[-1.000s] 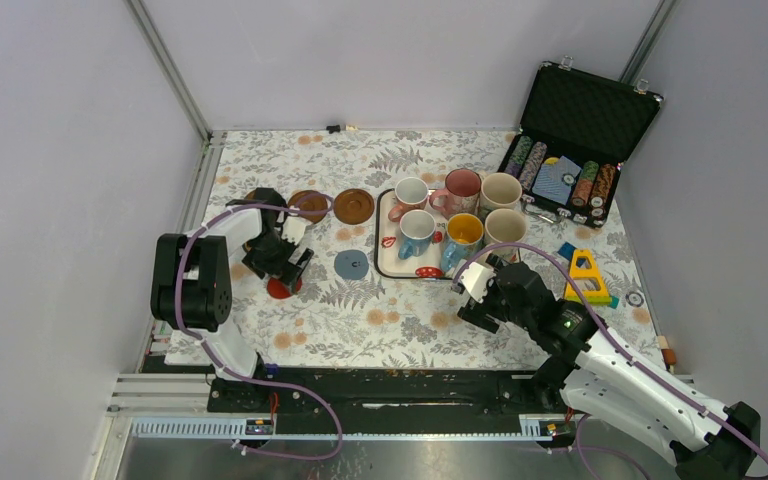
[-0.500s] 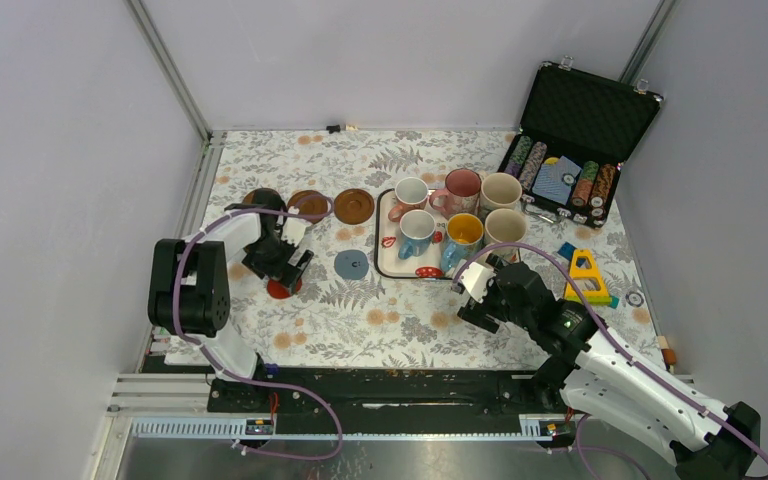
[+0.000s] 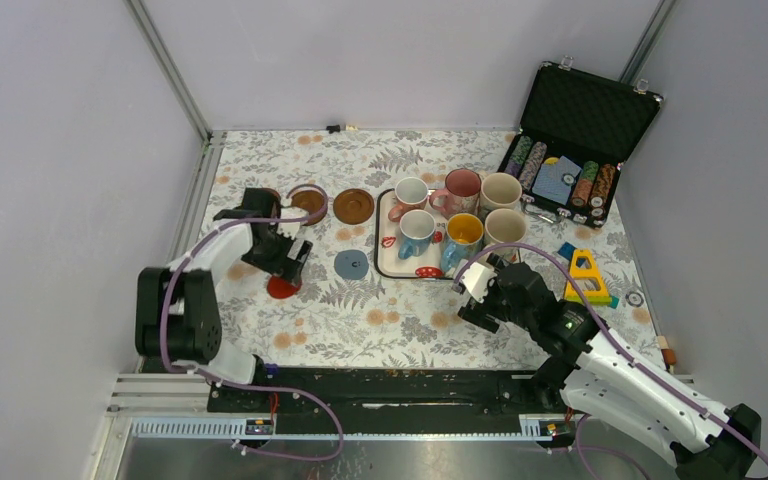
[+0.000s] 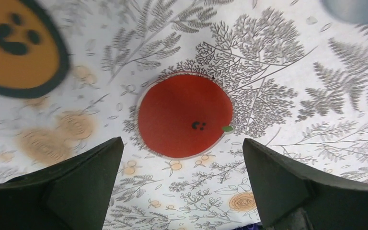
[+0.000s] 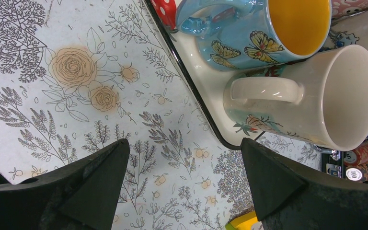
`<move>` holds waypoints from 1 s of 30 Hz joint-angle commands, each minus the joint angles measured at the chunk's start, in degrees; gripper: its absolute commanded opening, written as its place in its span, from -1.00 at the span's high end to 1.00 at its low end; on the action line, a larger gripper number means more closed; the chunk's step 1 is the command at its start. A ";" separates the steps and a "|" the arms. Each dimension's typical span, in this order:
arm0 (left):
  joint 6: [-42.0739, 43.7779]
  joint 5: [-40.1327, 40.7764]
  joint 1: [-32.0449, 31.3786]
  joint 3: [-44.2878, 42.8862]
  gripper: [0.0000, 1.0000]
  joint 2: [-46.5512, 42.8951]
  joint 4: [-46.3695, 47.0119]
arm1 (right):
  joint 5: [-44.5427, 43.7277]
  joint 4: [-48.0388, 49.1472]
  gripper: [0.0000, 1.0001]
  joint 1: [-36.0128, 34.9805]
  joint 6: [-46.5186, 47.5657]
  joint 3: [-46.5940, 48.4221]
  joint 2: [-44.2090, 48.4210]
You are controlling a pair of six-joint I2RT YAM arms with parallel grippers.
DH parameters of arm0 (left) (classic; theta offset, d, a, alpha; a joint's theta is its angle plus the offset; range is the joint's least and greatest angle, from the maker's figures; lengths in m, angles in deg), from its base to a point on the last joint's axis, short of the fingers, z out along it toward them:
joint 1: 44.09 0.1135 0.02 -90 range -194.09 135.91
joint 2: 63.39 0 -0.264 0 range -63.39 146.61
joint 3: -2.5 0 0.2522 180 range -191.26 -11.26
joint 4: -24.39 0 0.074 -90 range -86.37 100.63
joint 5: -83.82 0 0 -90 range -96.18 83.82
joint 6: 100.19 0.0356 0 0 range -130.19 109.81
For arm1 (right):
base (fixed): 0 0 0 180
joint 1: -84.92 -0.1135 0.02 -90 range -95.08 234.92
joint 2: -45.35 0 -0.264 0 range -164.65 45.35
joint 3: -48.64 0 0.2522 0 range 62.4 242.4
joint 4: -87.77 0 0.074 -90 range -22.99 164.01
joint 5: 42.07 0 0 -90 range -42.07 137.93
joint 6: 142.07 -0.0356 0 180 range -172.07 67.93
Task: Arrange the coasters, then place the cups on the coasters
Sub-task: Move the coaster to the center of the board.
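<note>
Over the last second the left arm has been swung back at its elbow above the tabletop, while the right arm has been kept in place. The six cups are left untouched on the tray. The left gripper is held with its fingers spread wide and empty. The right gripper is likewise spread and empty, just short of the tray. The red coaster lies flat between the left fingers, untouched. It is judged already set down, so coaster arranging appears under way and cup placing not begun.
</note>
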 commanded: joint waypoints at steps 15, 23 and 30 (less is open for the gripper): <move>1.35 -1.55 0.27 2.45 -0.97 0.41 3.25 | -1.24 2.18 -0.88 0.58 -0.50 0.00 0.83; 1.40 -1.72 0.28 2.09 -0.98 4.19 3.96 | -2.21 2.14 -0.88 0.61 -0.26 -0.04 0.66; -0.68 -8.09 0.28 1.05 -0.97 3.38 3.14 | -3.20 2.77 -0.88 0.56 -0.07 -0.31 2.28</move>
